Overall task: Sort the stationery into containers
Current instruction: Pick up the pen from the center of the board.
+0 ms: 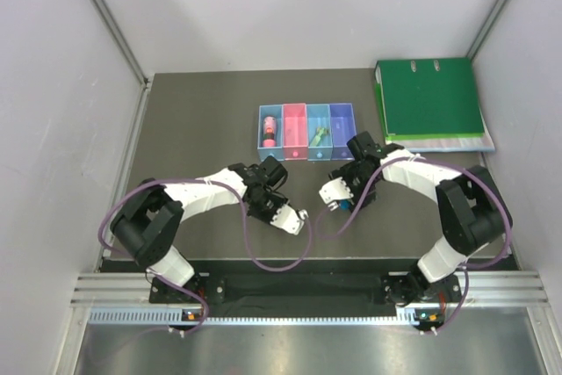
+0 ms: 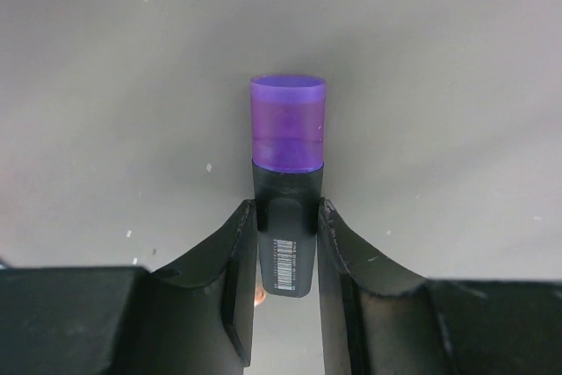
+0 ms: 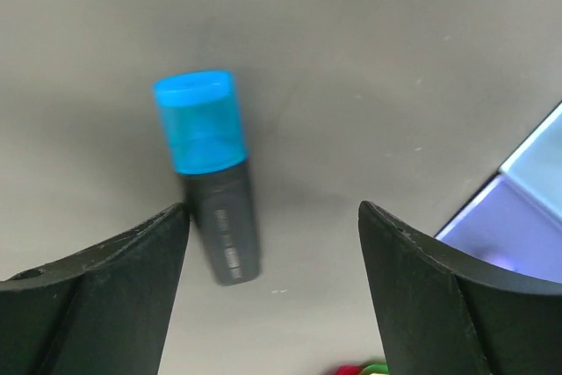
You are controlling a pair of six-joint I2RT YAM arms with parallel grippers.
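Left gripper (image 2: 287,217) clamped on a black plastic marker with a purple cap (image 2: 287,125); right gripper (image 3: 272,208) spread wide, holding nothing — a black blue-capped marker (image 3: 215,191) lies free on the grey tabletop (image 3: 395,68) beside one finger, nearer the near edge than the row of four small plastic bins (image 1: 306,116).

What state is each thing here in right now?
Left gripper: shut on purple-capped marker.
Right gripper: open.
Blue-capped marker: loose on table.
Light blue bin: holds a pink item.
Pink bin: contents unclear.
Blue bin: holds a mint green item.
Violet bin: looks empty.
Green binder: closed, lying flat.
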